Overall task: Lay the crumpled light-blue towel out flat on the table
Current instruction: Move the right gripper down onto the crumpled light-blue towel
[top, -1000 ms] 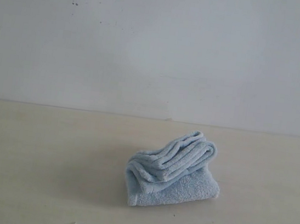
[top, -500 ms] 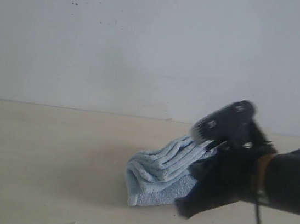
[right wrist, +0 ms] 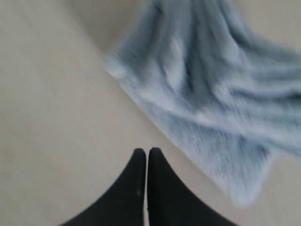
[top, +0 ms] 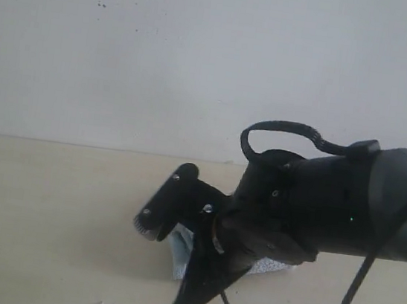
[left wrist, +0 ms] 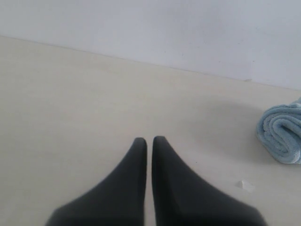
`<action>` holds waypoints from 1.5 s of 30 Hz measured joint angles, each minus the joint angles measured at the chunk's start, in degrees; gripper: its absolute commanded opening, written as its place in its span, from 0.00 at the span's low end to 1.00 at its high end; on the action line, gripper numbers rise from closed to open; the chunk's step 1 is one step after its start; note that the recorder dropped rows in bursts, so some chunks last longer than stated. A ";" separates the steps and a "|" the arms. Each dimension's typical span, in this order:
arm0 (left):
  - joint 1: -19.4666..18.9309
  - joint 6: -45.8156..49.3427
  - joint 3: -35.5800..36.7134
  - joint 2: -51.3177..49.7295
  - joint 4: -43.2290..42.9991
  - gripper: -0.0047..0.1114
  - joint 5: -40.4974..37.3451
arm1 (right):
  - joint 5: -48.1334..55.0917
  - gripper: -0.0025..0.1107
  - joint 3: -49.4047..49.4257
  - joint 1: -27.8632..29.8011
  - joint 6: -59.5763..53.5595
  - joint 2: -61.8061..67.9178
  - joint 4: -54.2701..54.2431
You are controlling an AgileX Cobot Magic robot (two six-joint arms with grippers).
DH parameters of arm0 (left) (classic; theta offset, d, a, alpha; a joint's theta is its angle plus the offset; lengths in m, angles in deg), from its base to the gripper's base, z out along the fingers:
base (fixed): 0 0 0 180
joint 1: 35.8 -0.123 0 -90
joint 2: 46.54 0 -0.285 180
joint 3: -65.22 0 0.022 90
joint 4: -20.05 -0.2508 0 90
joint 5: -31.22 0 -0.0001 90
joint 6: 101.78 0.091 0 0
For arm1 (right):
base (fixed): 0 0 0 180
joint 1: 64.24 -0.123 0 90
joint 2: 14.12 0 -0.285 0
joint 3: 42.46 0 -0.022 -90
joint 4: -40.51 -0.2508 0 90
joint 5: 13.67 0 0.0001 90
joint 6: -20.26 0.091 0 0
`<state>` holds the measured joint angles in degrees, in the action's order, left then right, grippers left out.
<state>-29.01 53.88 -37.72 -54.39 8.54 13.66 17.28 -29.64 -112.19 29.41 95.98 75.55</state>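
Towel (right wrist: 202,94) bunched on table (left wrist: 70,94), about 6 o'clock of exterior-view centre, mostly behind right arm. Right gripper (right wrist: 146,151) pressed together, near its edge; left gripper (left wrist: 149,140) likewise, well apart. Approach step, I judge; next: open, pinch an edge

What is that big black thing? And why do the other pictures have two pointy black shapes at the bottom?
The big black thing is a robot arm. A camera that watches the whole table took that picture. The arm hides most of a crumpled light-blue towel lying there. The other two pictures come from small cameras on the robot's two wrists. The pointy black shapes are each arm's pinching fingers, called a gripper. The left gripper is closed and holds nothing, and its camera sees the towel far off. The right gripper is closed and empty too, close to the towel's edge. That picture is blurry.
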 measured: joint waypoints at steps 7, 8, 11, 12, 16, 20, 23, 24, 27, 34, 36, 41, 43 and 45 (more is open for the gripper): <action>0.00 0.00 0.00 0.00 0.00 0.08 0.00 | -15.87 0.03 -0.10 -0.09 -10.43 2.75 0.32; 0.00 0.00 0.00 0.00 0.00 0.08 0.00 | -16.02 0.03 -0.05 -0.09 -10.56 3.29 0.77; 0.00 0.00 0.00 0.00 0.00 0.08 0.00 | -14.23 0.03 -0.05 -0.09 -10.78 4.83 2.25; 0.00 0.00 0.00 0.00 0.00 0.08 0.00 | -13.31 0.03 -0.05 -0.09 -10.78 5.42 2.47; 0.00 0.00 0.00 0.00 0.00 0.08 0.00 | -11.03 0.05 -0.05 -0.09 -11.00 7.34 3.02; 0.00 0.00 0.00 0.00 0.00 0.08 0.00 | -10.81 0.27 -0.05 -0.09 -10.63 7.80 3.02; 0.00 0.00 0.00 0.00 0.00 0.08 0.00 | -10.97 0.39 -0.05 0.14 -8.38 7.90 3.06; 0.00 0.00 0.00 0.00 0.00 0.08 0.00 | -11.45 0.39 -0.05 0.61 -7.04 7.88 3.06; 0.00 0.00 0.00 0.00 0.00 0.08 0.00 | -12.85 0.39 -0.05 2.56 -3.43 7.88 3.06; 0.00 0.00 0.00 0.00 0.00 0.08 0.00 | -16.64 0.39 -0.05 7.45 4.99 8.02 3.29; 0.00 0.00 0.00 0.00 0.00 0.08 0.00 | -18.26 0.39 -0.05 7.71 6.03 8.49 3.04; 0.00 0.00 0.00 0.00 0.00 0.08 0.00 | -22.67 0.39 -0.05 7.41 7.00 9.77 1.92; 0.00 0.00 0.00 0.00 0.00 0.08 0.00 | -23.78 0.39 -0.05 7.41 7.24 10.59 1.89; 0.00 0.00 0.00 0.00 0.00 0.08 0.00 | -24.03 0.39 -0.05 7.52 7.24 11.50 1.79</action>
<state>-29.01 53.88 -37.72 -54.39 8.54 13.66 -6.74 -29.69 -104.67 36.65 107.48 77.34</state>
